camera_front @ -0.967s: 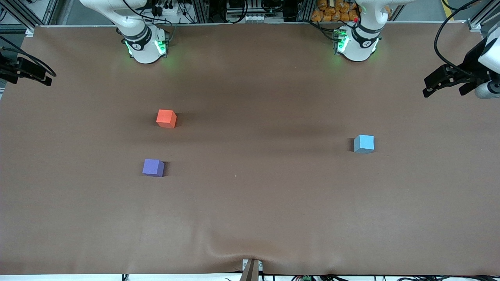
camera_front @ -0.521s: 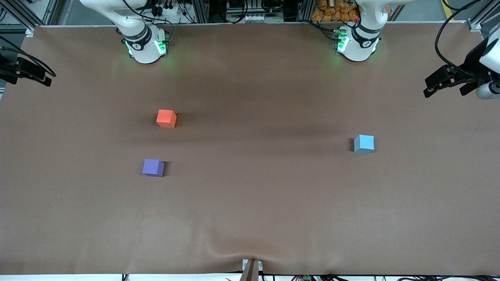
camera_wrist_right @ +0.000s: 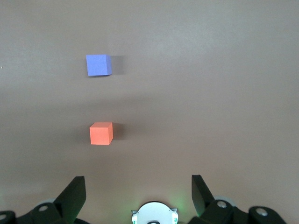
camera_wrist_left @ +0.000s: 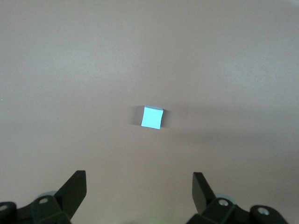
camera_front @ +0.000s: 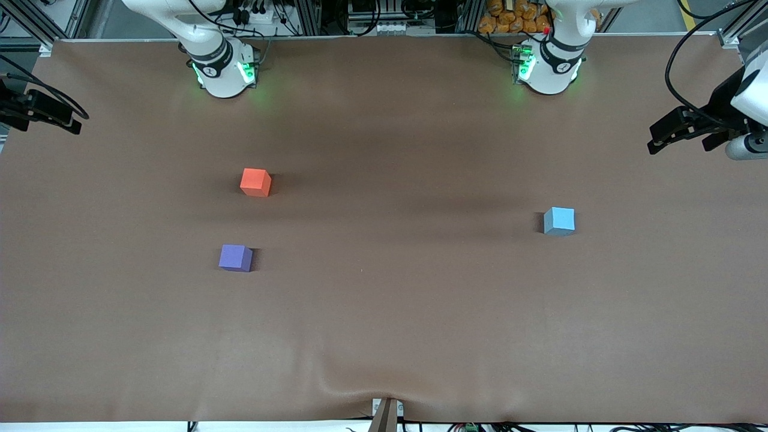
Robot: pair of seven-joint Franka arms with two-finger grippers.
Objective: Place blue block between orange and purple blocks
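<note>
1. The blue block [camera_front: 559, 221] [camera_wrist_left: 152, 117], a light sky-blue cube, sits flat toward the left arm's end of the table.
2. The orange block [camera_front: 255, 182] [camera_wrist_right: 101, 133] sits toward the right arm's end.
3. The purple block [camera_front: 235, 258] [camera_wrist_right: 98, 65] lies nearer the front camera, apart from the orange one.

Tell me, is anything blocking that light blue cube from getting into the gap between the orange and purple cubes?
Nothing visible does. The blue block sits alone toward the left arm's end of the table, and only bare tabletop lies between it and the gap between the orange block and the purple block. The left pincer, open, holds nothing.
</note>
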